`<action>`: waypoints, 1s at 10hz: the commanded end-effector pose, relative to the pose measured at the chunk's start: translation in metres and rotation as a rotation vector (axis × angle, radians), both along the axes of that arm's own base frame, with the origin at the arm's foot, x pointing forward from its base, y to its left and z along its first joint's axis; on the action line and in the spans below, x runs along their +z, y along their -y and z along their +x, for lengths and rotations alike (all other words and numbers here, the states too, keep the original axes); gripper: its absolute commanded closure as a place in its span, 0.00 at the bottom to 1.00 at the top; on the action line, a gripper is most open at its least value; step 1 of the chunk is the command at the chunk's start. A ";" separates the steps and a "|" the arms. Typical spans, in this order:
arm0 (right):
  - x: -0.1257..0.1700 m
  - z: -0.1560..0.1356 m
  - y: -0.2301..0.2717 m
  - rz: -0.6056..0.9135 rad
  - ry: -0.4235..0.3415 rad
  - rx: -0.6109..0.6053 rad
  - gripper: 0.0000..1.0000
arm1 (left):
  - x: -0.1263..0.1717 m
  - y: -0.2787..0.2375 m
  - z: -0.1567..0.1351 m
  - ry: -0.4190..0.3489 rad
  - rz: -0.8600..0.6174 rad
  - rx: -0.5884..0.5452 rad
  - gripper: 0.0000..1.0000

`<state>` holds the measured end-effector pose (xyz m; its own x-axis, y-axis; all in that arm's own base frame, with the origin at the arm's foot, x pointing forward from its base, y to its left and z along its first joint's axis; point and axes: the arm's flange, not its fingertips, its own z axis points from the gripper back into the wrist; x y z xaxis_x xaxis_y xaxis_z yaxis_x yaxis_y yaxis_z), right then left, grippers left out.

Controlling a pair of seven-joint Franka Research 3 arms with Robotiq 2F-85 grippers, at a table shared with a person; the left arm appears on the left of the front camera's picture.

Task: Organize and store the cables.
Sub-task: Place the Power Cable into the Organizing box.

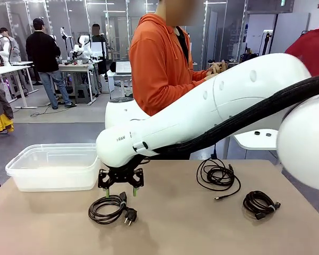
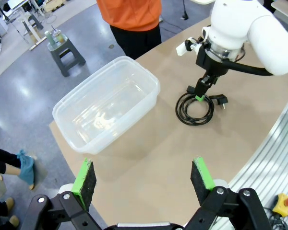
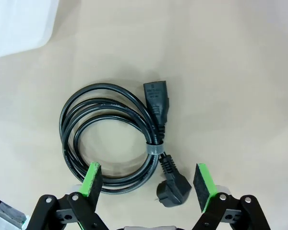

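Pickup is judged pending: with the coiled cable point(image 3: 153, 146) on the table point(image 1: 191, 228) beneath the open, empty right hand point(image 1: 120, 192), lowering, closing and carriage to the bin point(image 1: 53, 183) at ten o'clock are required.

The right arm point(image 1: 212, 106) carries small dark letters near its wrist, which read "FRAN"; the rest of the word cannot be seen. The plug point(image 3: 156, 98) of the cable point(image 3: 66, 127) has raised marks, too small to read.
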<state>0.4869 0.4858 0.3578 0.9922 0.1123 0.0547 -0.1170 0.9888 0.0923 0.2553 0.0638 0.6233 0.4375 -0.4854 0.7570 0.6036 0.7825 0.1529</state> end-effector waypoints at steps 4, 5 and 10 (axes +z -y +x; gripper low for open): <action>0.082 -0.036 0.137 0.053 0.146 0.360 0.00 | 0.000 -0.001 0.000 0.005 0.009 -0.005 0.00; 0.105 -0.050 0.180 0.064 0.180 0.343 0.00 | 0.000 -0.001 0.000 0.005 0.009 -0.005 0.00; 0.119 -0.132 0.333 0.120 0.328 0.223 0.00 | 0.000 -0.001 0.000 0.005 0.009 -0.005 0.00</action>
